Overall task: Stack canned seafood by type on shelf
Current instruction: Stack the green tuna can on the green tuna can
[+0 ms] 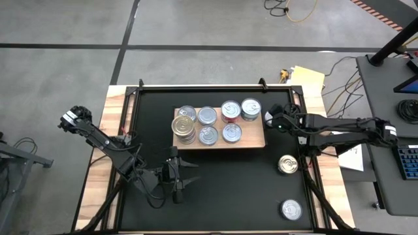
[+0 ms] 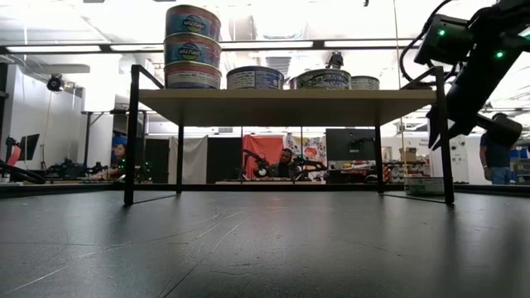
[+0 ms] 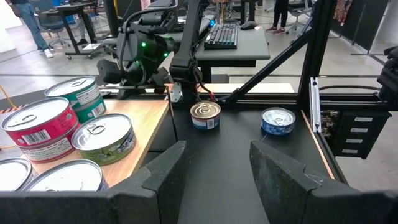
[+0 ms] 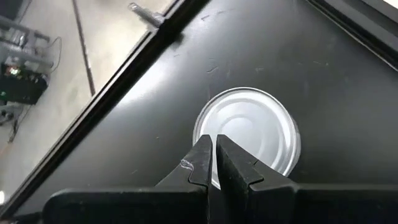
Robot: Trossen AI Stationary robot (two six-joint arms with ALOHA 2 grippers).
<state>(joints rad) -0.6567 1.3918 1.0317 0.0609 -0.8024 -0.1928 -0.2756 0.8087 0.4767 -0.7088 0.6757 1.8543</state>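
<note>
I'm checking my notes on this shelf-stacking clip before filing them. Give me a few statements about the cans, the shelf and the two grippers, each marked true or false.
1. Two cans lie on the black mat, off the shelf. True.
2. The left gripper holds a can. False: its fingers stand apart with nothing between them, over bare mat.
3. The right gripper is shut. True: its fingertips meet, and it holds nothing.
4. All cans on the shelf sit one layer high. False: in the low view a stack of three stands at one end.
5. The right gripper is over the middle of the shelf. False: it sits by the shelf's right end.
</note>
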